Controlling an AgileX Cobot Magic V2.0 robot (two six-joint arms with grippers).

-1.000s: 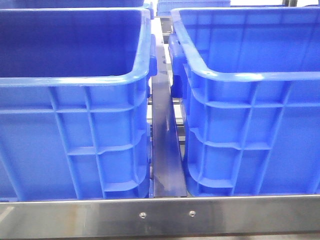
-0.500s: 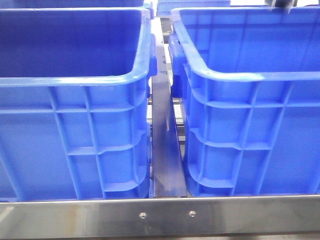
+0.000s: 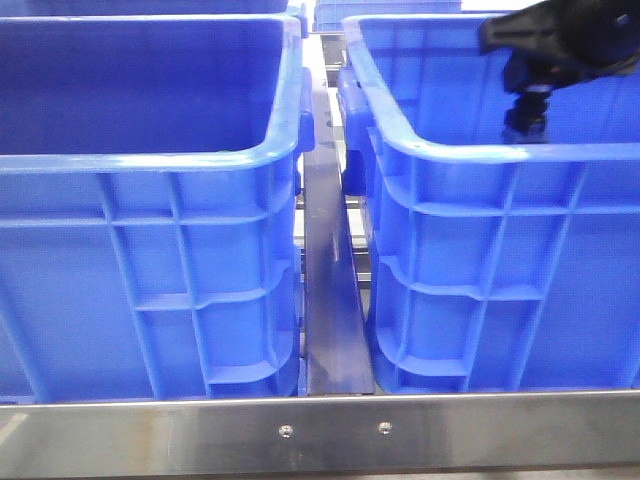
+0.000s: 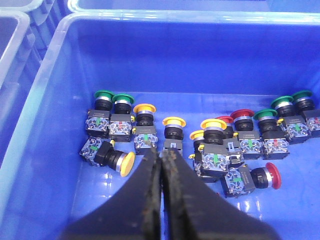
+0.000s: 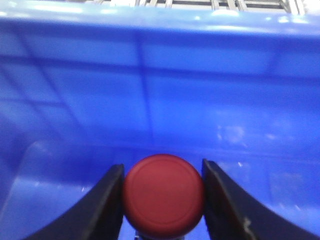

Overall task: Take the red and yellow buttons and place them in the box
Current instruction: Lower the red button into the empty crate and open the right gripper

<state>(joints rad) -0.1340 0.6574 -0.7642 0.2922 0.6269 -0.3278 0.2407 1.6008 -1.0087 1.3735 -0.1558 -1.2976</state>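
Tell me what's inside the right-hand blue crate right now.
Only the right gripper dipping into the right-hand crate, shut on a red button. The front wall hides the floor in the front view, and the wrist view shows just bare wall and part of the empty floor.

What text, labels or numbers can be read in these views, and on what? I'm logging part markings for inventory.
No text can be read in any view.
The button blocks in the left wrist view carry small green and red marks, too small to read.
The red button cap in the right gripper is plain.
The blue crates and the metal rail show no lettering.
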